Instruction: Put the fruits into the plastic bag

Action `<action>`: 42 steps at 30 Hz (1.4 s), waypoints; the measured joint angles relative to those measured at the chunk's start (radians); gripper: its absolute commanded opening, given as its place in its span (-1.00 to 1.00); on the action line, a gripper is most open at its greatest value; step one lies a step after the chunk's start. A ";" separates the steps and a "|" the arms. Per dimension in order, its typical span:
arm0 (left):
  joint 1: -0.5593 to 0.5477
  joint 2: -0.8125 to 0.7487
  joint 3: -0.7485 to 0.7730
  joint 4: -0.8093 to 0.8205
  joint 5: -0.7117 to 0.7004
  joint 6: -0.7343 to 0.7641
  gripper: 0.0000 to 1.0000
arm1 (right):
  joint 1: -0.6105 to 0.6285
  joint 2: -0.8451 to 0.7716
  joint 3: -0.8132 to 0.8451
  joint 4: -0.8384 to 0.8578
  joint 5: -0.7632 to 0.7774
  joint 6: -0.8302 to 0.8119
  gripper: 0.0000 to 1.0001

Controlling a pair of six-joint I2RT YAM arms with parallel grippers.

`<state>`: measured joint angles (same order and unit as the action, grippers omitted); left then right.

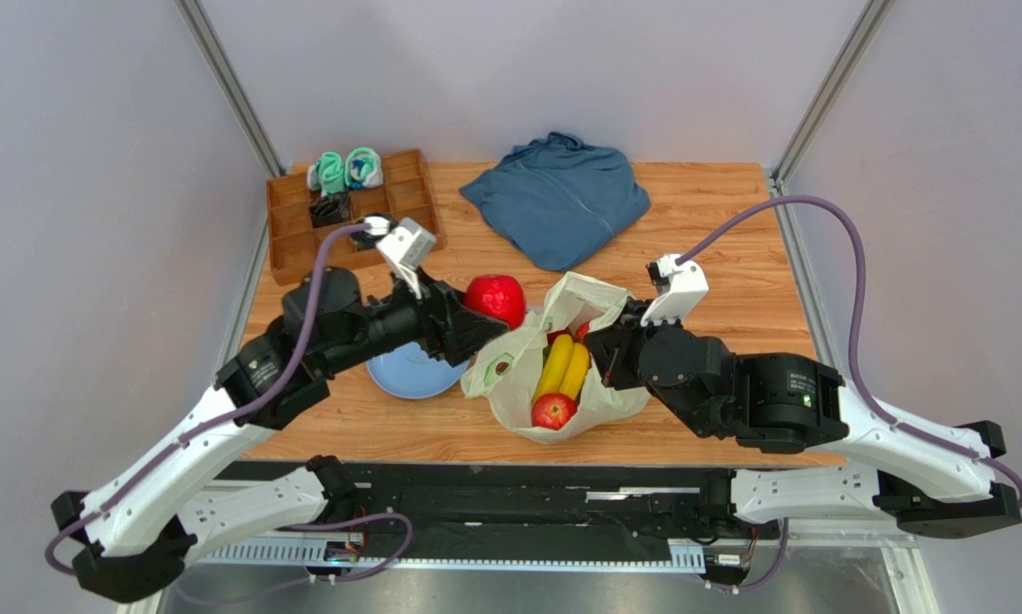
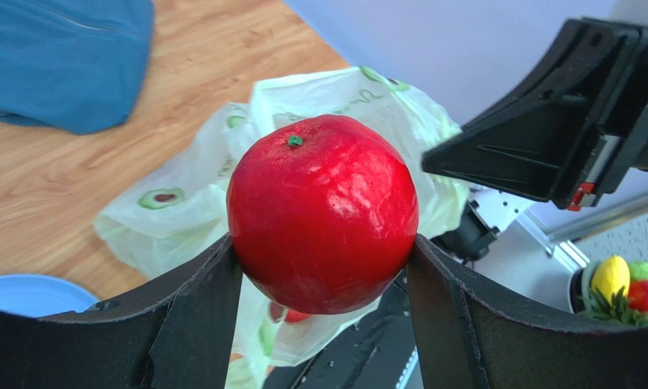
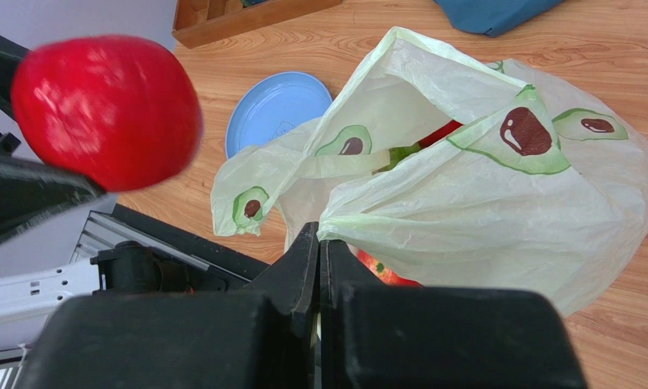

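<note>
Where the two arms meet over the near half of the table point(image 1: 734, 218), one plastic bag point(image 1: 525, 390) lies with its mouth open upward. Its long axis runs from the near edge toward the far side, and one handle loop stands up at its far end. Inside it the top view shows two bananas point(image 1: 562, 367), lying lengthwise along the bag with their far tips leaning slightly right. One red apple point(image 1: 553, 411) sits just nearer than the bananas, and a sliver of a second red piece shows at the bananas' far end. Anything deeper is hidden by the film.

The right gripper point(image 3: 319, 237) has its fingers pressed flat together on the bag's right rim, with a fold of film pinched between them. Just left of the bag, the left gripper point(image 2: 322, 243) clamps one red fruit point(image 2: 322, 212) between both fingers, raised off the wood. The fruit's green stem dot points out past the fingertips. One blue plate point(image 1: 401, 377) lies under that arm, just beside the bag.

Farther back lies one folded blue garment point(image 1: 557, 198). At the far left corner sits one wooden tray point(image 1: 407, 205), holding two teal sock rolls point(image 1: 346, 169) and two dark sock rolls point(image 1: 330, 209).
</note>
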<state>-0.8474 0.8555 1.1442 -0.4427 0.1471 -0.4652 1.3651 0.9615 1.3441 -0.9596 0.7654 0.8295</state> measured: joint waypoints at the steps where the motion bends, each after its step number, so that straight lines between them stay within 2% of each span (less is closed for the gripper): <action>1: -0.043 0.023 0.012 0.001 -0.021 0.001 0.11 | 0.000 0.000 -0.002 0.000 -0.001 0.000 -1.00; 6: -0.194 0.183 0.071 -0.013 -0.117 0.002 0.10 | 0.000 -0.002 -0.003 0.001 -0.005 0.000 -1.00; 10: -0.225 0.297 0.082 -0.061 -0.189 -0.008 0.10 | 0.000 -0.011 -0.006 0.002 -0.005 0.000 -1.00; 16: -0.250 0.350 0.082 -0.111 -0.236 -0.019 0.15 | 0.000 -0.030 -0.016 0.004 -0.003 0.000 -1.00; 19: -0.262 0.372 0.082 -0.118 -0.235 -0.032 0.25 | 0.000 -0.028 -0.016 0.007 0.000 0.000 -1.00; 25: -0.264 0.443 0.082 -0.123 -0.227 -0.061 0.61 | 0.000 -0.018 -0.016 0.008 0.003 0.000 -1.00; 26: -0.264 0.452 0.082 -0.124 -0.224 -0.065 0.87 | 0.000 -0.018 -0.016 0.008 0.004 0.000 -1.00; 28: -0.264 0.460 0.082 -0.124 -0.218 -0.071 0.97 | 0.000 -0.019 -0.016 0.008 0.008 0.000 -1.00; 36: -0.264 0.460 0.082 -0.123 -0.191 -0.061 0.98 | 0.000 -0.021 -0.018 0.008 0.016 0.000 -1.00; 42: -0.264 0.441 0.099 -0.121 -0.099 0.001 0.98 | 0.000 -0.021 -0.018 0.008 0.020 0.000 -1.00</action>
<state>-1.1114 1.2961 1.2434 -0.5632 0.0479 -0.4641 1.3651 0.9405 1.3266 -0.9520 0.7853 0.8295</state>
